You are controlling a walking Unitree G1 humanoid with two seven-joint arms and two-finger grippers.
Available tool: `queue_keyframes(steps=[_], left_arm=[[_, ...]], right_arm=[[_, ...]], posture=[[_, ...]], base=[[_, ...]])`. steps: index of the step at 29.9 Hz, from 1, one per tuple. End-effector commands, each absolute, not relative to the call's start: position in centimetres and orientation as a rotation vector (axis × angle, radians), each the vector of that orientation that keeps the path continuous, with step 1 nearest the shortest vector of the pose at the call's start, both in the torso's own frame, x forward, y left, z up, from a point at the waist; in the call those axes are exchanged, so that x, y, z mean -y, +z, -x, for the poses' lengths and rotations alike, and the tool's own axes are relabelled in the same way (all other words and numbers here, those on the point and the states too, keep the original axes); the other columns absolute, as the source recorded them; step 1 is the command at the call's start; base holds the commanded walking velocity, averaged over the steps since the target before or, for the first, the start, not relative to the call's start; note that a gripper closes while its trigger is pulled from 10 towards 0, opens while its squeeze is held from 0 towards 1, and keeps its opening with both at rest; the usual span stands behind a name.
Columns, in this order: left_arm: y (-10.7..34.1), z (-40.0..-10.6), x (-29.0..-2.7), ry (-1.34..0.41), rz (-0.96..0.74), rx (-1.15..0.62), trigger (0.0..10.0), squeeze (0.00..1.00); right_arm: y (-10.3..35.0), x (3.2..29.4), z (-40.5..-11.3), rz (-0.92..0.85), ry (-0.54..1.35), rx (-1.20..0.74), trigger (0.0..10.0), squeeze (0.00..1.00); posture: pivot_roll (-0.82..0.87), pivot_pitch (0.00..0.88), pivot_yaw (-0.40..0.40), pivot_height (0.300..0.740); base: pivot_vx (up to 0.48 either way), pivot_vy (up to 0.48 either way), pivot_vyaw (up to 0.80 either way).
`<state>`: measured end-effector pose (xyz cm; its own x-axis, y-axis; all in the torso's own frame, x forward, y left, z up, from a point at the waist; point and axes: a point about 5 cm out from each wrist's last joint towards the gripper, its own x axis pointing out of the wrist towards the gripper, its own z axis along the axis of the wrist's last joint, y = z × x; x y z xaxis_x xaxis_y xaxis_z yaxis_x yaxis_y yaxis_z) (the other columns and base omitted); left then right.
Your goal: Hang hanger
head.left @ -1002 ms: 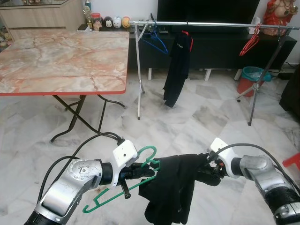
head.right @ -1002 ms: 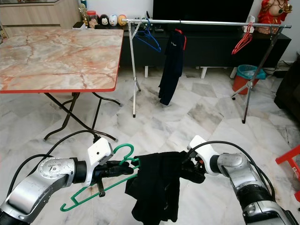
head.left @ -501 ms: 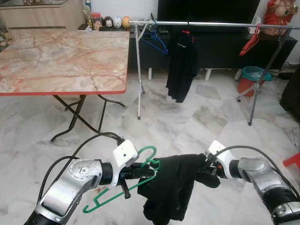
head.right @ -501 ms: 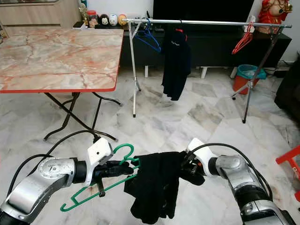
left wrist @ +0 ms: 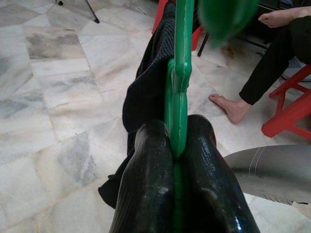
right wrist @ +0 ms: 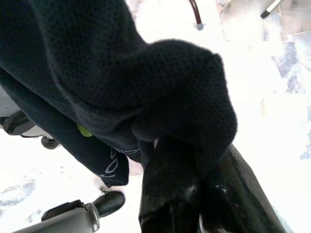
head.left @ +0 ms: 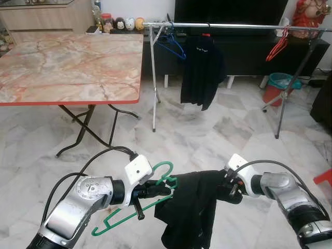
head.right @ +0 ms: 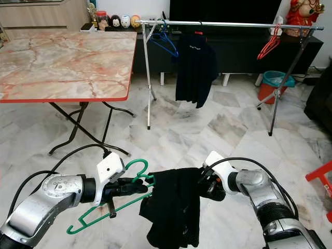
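Marble floor [head.left: 218,129] below; left gripper [head.left: 155,189] pinches a green hanger [head.left: 136,210], right gripper [head.left: 228,191] clamps the black garment [head.left: 189,215] draped on it.

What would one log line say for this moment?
left gripper: shut on green hanger | right gripper: shut on black garment | clothes rail: ahead

No readable text, only illegible small white marks on both black garments.

Green hanger [head.left: 136,210]; black garment [head.left: 189,212]; orange-veined marble tabletop [head.left: 67,65], red edge.
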<state>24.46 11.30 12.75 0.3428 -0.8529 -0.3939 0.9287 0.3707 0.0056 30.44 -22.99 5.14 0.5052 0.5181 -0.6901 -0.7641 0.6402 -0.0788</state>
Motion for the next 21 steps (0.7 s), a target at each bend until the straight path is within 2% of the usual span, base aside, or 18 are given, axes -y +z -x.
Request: queue_keyframes(steps=[1, 13, 15, 20, 21], left_arm=[[13.7, -24.4, -11.3, -1.192, -0.249, -0.316, 10.0, 0.0], [13.9, -23.8, -11.9, -1.216, -0.274, -0.33, 10.0, 0.0], [14.2, -23.4, -13.4, -1.195, -0.301, -0.349, 10.0, 0.0], [14.3, -23.3, -15.2, -1.147, -0.302, -0.367, 10.0, 0.0], [14.2, -23.1, -17.3, -1.1, -0.302, -0.396, 10.0, 0.0]], right_arm=[[5.7, 22.6, -31.0, 0.418, 0.808, -0.657, 0.0, 0.0], [7.2, 22.1, -31.8, 0.451, 0.818, -0.586, 0.0, 0.0], [8.5, 22.1, -32.0, 0.475, 0.844, -0.538, 0.0, 0.0], [9.3, 21.9, -31.7, 0.501, 0.889, -0.517, 0.0, 0.0], [9.7, 22.0, -31.4, 0.524, 0.923, -0.516, 0.0, 0.0]], posture=[[0.09, 0.0, -0.009, 0.74], [0.09, 0.0, 0.001, 0.74], [0.09, 0.0, 0.009, 0.74], [0.08, 0.0, 0.012, 0.74], [0.08, 0.0, 0.012, 0.74]], base=[[0.0, 0.0, 0.0], [0.0, 0.0, 0.0], [0.0, 0.0, 0.0], [0.0, 0.0, 0.0], [0.0, 0.0, 0.0]])
